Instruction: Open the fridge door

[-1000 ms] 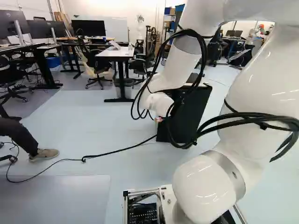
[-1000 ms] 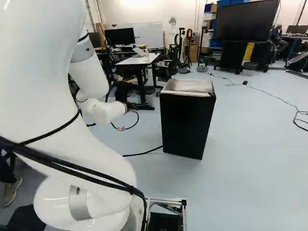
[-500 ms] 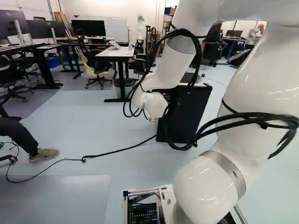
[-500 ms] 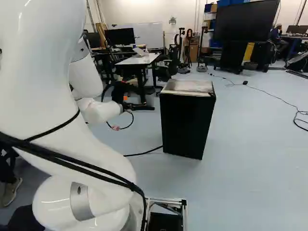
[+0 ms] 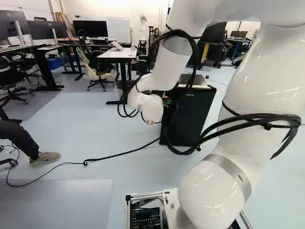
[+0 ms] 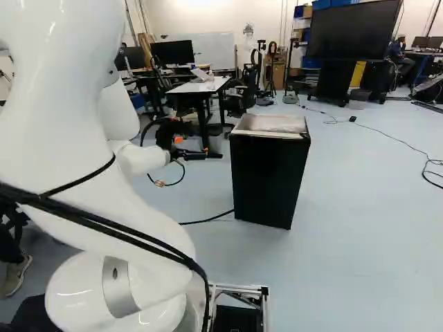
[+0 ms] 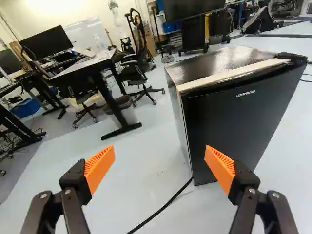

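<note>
The white jointed arm (image 6: 62, 111) has just swung left, its black gripper (image 7: 160, 152) with orange pads (image 7: 100, 168) spread and grasping nothing, which perhaps gives room for reaching the flat door (image 7: 234, 131) of the small black boxy fridge (image 6: 266, 180), standing at its right.

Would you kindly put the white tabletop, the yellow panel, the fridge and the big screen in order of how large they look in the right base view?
Largest to smallest:
1. fridge
2. big screen
3. white tabletop
4. yellow panel

This is apparent size only; the fridge stands nearest.
</note>
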You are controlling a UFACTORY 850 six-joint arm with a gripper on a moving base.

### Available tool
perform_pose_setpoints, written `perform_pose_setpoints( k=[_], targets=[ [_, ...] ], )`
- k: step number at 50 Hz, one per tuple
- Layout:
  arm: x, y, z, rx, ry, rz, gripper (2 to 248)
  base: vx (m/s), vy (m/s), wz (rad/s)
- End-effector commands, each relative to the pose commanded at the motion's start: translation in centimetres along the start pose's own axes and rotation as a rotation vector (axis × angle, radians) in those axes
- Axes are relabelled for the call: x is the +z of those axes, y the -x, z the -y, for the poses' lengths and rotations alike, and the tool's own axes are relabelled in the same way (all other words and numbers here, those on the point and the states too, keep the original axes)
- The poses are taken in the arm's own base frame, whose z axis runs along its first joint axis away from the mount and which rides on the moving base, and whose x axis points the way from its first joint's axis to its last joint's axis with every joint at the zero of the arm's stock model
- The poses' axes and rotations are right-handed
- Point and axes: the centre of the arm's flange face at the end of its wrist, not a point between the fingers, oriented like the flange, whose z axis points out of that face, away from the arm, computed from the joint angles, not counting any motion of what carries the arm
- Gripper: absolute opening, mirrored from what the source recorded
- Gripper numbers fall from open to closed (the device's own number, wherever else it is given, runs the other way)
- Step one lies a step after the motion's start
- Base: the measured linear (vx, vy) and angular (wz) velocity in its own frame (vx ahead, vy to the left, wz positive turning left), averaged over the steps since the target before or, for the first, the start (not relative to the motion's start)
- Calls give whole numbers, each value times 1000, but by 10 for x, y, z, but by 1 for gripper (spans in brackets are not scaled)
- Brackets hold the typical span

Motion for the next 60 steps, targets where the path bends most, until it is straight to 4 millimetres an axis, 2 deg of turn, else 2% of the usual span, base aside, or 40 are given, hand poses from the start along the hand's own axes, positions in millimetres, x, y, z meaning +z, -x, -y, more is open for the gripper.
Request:
perform_pose_setpoints(
  k=[38,60],
  targets=[
    [34,46,45,21,124,-16,247,0,0,0],
    [54,51,78,62,159,-80,247,0,0,0]
  ],
)
